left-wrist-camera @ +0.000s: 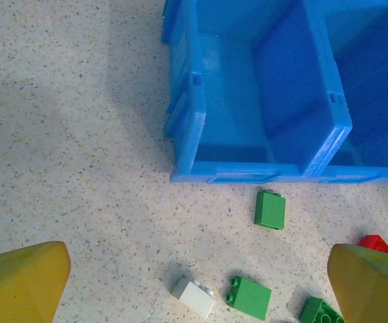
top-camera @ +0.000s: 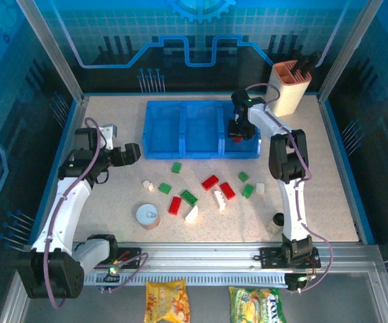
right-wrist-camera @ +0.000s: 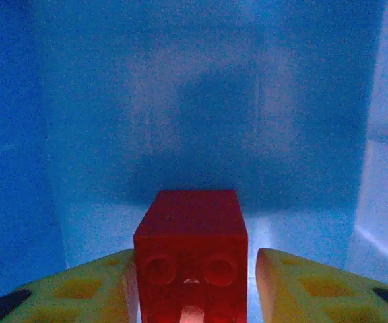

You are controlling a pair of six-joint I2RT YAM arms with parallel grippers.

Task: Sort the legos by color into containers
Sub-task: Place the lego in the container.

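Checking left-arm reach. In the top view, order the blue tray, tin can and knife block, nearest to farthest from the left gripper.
From the left gripper:
1. blue tray, just to its right.
2. tin can, nearer the bases.
3. knife block, far right corner.

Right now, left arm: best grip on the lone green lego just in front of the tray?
Come straight down on the green lego with the left pincer, fingers on its long sides: it sits alone, short end facing the tray, so neither finger enters that gap.
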